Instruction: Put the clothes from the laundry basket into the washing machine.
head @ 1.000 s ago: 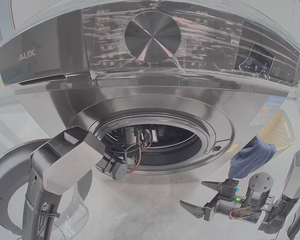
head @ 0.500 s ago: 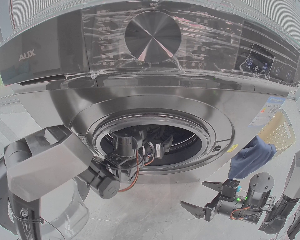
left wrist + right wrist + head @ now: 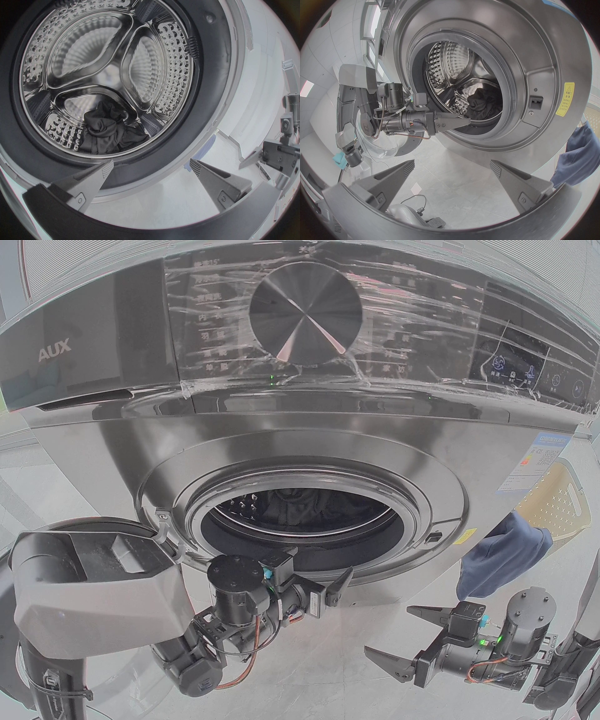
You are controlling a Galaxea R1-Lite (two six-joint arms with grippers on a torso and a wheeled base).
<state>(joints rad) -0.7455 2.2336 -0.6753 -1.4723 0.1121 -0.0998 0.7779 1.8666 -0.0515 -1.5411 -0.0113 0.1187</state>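
The washing machine (image 3: 437, 490) stands with its round opening uncovered. A black garment (image 3: 106, 129) lies at the bottom of the steel drum (image 3: 93, 62), also seen as the black garment (image 3: 482, 103). My left gripper (image 3: 325, 587) hangs open and empty just outside the opening's rim; its fingers (image 3: 106, 165) hold nothing. My right gripper (image 3: 389, 631) is open and empty, low over the floor to the right of the opening. A blue garment (image 3: 500, 559) drapes over the edge of the pale yellow laundry basket (image 3: 556, 502), right of the machine and above the right gripper.
The machine's glass door (image 3: 393, 147) is swung open at the left, behind my left arm. Grey tiled floor (image 3: 325, 665) lies bare in front of the machine between both grippers. A cable and a small white device (image 3: 409, 212) lie on the floor.
My left gripper has drawn back out of the drum and risen a little. The black garment stays inside the drum. The right gripper has barely moved.
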